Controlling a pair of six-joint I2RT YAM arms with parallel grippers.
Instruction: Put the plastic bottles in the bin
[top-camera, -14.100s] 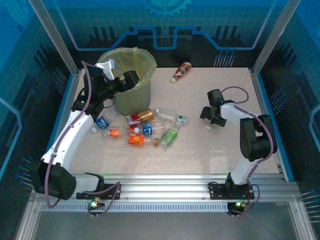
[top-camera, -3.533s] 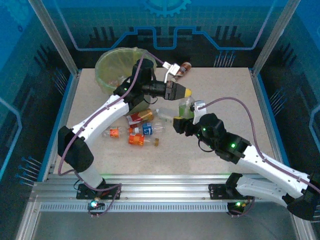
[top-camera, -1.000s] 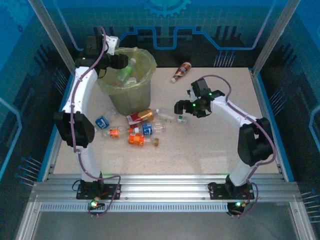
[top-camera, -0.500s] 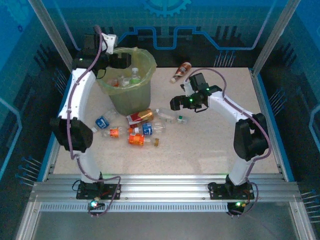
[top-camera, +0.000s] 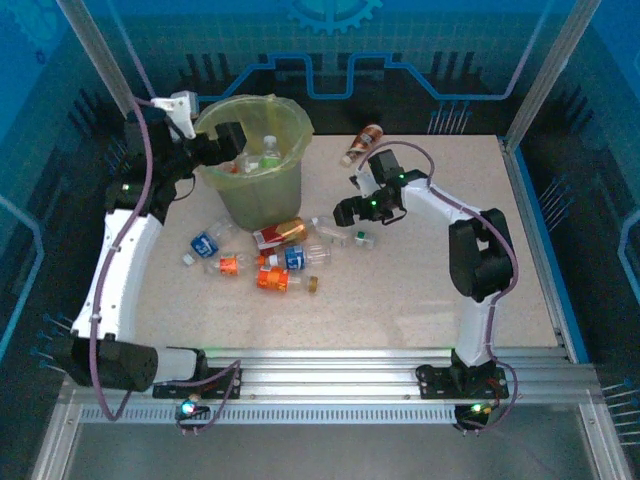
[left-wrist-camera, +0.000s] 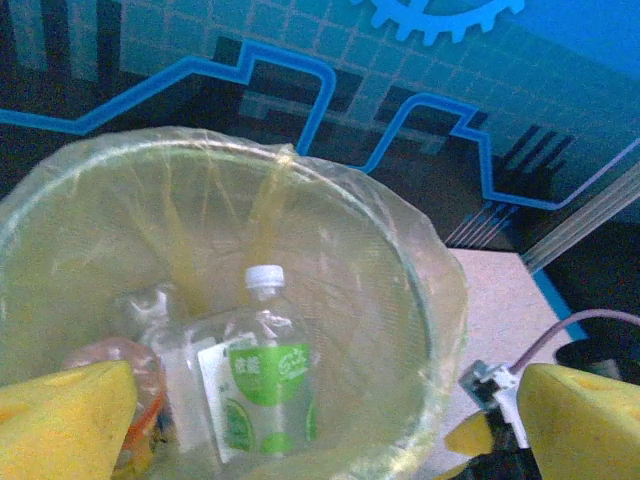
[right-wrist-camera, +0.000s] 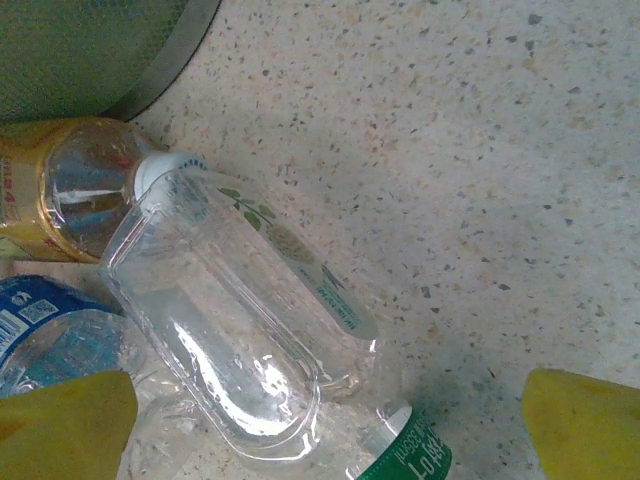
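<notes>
Task was partly done: at least 2 plastic bottles, incl. a green-label bottle (left-wrist-camera: 255, 375), lay in the bin (top-camera: 262, 195), upper left of top view; approx. 7 lay on the table (top-camera: 420, 300). Left gripper (left-wrist-camera: 320, 430) hung over the bin, spread, empty. Right gripper (right-wrist-camera: 325, 430) was spread wide above a clear bottle (right-wrist-camera: 250, 340), holding nothing.

The upright bin (top-camera: 262, 195), lined in yellow-green, is placed by the table's (top-camera: 420, 290) far left corner. A green-labelled bottle (left-wrist-camera: 255, 385) is seen inside; other bottles (top-camera: 280, 262) are strewn beside it, a brown bottle (top-camera: 362, 144) near the far edge.
</notes>
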